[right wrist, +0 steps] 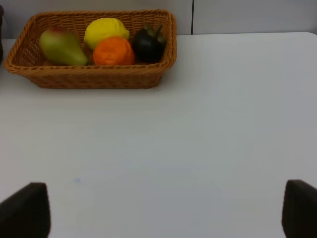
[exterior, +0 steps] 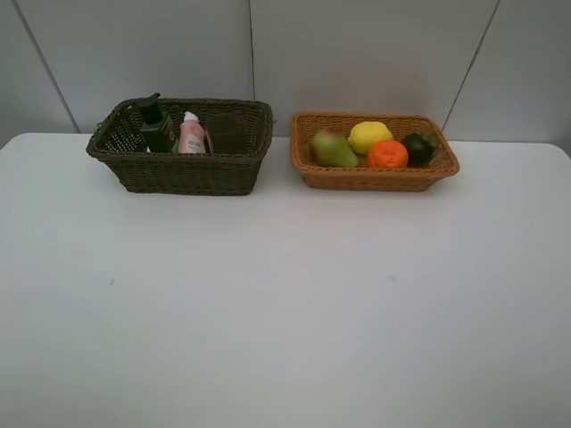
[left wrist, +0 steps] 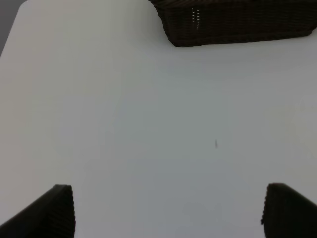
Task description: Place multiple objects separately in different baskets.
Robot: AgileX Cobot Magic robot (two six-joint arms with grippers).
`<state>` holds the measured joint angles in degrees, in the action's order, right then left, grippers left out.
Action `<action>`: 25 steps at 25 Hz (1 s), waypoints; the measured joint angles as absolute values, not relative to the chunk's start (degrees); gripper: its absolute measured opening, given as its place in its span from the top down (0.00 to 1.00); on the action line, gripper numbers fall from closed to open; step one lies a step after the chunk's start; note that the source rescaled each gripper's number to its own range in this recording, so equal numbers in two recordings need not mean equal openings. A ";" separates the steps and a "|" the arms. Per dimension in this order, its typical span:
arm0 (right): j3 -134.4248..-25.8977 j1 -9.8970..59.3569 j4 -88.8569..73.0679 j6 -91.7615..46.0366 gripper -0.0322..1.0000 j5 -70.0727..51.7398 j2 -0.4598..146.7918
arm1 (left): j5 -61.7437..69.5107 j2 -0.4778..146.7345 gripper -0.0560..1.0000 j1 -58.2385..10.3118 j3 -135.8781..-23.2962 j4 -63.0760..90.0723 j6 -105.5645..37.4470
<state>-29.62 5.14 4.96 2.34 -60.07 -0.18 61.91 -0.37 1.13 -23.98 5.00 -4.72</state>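
Note:
The dark olive-brown basket (exterior: 187, 174) stands at the back left. It holds the dark green bottle (exterior: 156, 125), the small pink bottle (exterior: 191, 134) and the translucent cup (exterior: 227, 132), all upright. The marker is hidden. The light tan basket (exterior: 370, 178) at the back right holds the pear (exterior: 332, 148), lemon (exterior: 368, 136), orange (exterior: 387, 154) and mangosteen (exterior: 418, 147). Neither arm shows in the exterior view. My left gripper (left wrist: 171, 213) is open and empty over bare table, short of the dark basket (left wrist: 237, 22). My right gripper (right wrist: 163, 210) is open and empty, short of the tan basket (right wrist: 94, 77).
The white table (exterior: 285, 294) runs from the baskets to the near edge. Grey wall panels stand right behind the baskets. A small dark speck (left wrist: 216, 144) marks the tabletop in front of the left gripper.

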 joint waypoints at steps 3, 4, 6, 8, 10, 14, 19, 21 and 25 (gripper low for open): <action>-29.62 5.14 4.96 2.34 0.00 -60.07 -0.18 | 61.91 -0.37 0.00 1.13 -23.98 5.00 -4.72; -29.62 5.14 4.96 2.34 0.00 -60.07 -0.18 | 61.91 -0.37 0.00 1.13 -23.98 5.00 -4.72; -29.62 5.14 4.96 2.34 0.00 -60.07 -0.18 | 61.91 -0.37 0.00 1.13 -23.98 5.00 -4.72; -29.62 5.14 4.96 2.34 0.00 -60.07 -0.18 | 61.91 -0.37 0.00 1.13 -23.98 5.00 -4.72; -29.62 5.14 4.96 2.34 0.00 -60.07 -0.18 | 61.91 -0.37 0.00 1.13 -23.98 5.00 -4.72; -29.62 5.14 4.96 2.34 0.00 -60.07 -0.18 | 61.91 -0.37 0.00 1.13 -23.98 5.00 -4.72; -29.62 5.14 4.96 2.34 0.00 -60.07 -0.18 | 61.91 -0.37 0.00 1.13 -23.98 5.00 -4.72; -29.62 5.14 4.96 2.34 0.00 -60.07 -0.18 | 61.91 -0.37 0.00 1.13 -23.98 5.00 -4.72; -29.62 5.14 4.96 2.34 0.00 -60.07 -0.18 | 61.91 -0.37 0.00 1.13 -23.98 5.00 -4.72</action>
<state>-29.62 5.14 4.96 2.34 -60.07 -0.18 61.91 -0.37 1.13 -23.98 5.00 -4.72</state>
